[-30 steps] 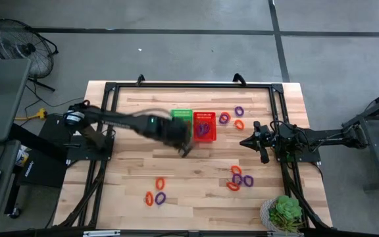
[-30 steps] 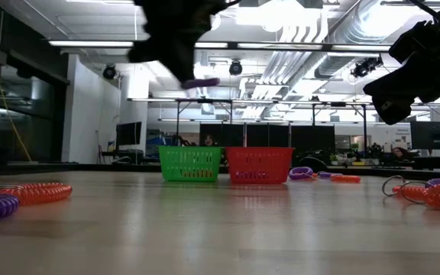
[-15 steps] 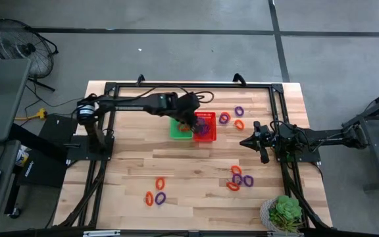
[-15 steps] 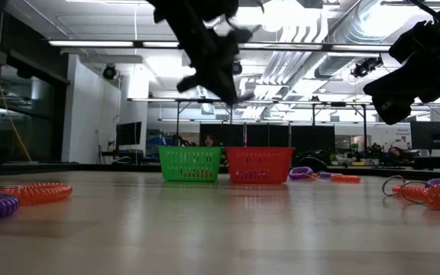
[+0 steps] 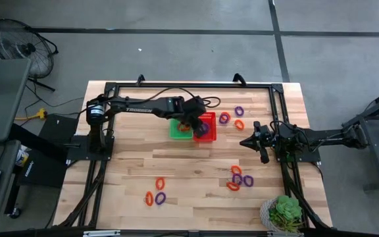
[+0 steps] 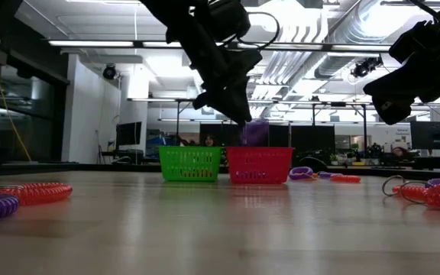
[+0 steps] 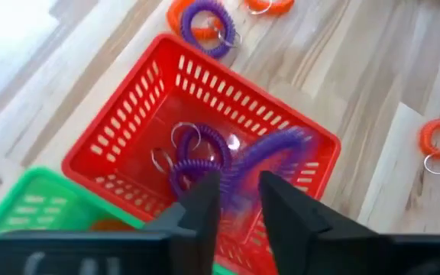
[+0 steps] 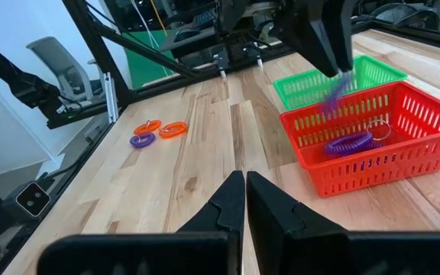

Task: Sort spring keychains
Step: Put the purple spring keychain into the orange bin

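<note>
Jaws of my left gripper [image 7: 231,195] are open, dropping a purple keychain [image 7: 270,153] into the red basket [image 7: 121,134]. Right jaws stay shut. Many keychains wait on the table [image 5: 196,171].

It was a robotics lab set in a big open office hall. Overhead ran bare silver ducts [image 6: 312,30] and long strip lights [image 6: 90,43], the ceiling left unfinished. At twelve o'clock, far beyond the wooden table [image 5: 196,178], stood rows of dark monitors [image 6: 312,136] on desks. The floor [image 5: 176,46] was plain grey concrete crossed by dark seams. A black floor fan [image 5: 15,41] sat at ten o'clock from the table, and a grey office chair [image 8: 59,69] stood off to one side. The table itself carried a black metal frame [image 5: 193,86] with cabled arms bolted on, and a small potted succulent [image 5: 285,212] at five o'clock.
</note>
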Motion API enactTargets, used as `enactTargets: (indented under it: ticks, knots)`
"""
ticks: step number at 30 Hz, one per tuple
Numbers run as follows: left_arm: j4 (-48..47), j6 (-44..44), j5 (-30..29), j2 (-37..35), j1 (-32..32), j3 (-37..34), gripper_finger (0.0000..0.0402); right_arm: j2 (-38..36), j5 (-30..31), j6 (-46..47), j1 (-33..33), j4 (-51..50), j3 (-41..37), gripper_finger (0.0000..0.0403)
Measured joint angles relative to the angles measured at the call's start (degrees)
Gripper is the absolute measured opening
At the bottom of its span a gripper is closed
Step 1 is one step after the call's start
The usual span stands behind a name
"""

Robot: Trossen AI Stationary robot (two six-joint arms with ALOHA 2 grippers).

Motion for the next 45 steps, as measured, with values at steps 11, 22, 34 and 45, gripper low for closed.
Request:
enactTargets:
  ticks: [11,22,34,45]
  knots:
    - [-3.9,5.4,1.4,-0.2,0.8,0.0,0.0185,0.0,0.0,0.0,0.0,0.2,0.0,0.0012]
    - [-15.7,11.1,1.4,-7.0,0.7,-0.1,0.0186,0.0,0.0,0.0,0.0,0.3,0.0,0.0012]
    - [-30.1,6.9,-5.9,-15.9,-2.8,-0.1,0.0186,0.0,0.0,0.0,0.0,0.3,0.0,0.0012]
    - [-31.3,-11.1,-11.7,-26.3,-13.7,-13.8,0.0186,0.0,0.0,0.0,0.0,0.3,0.0,0.0012]
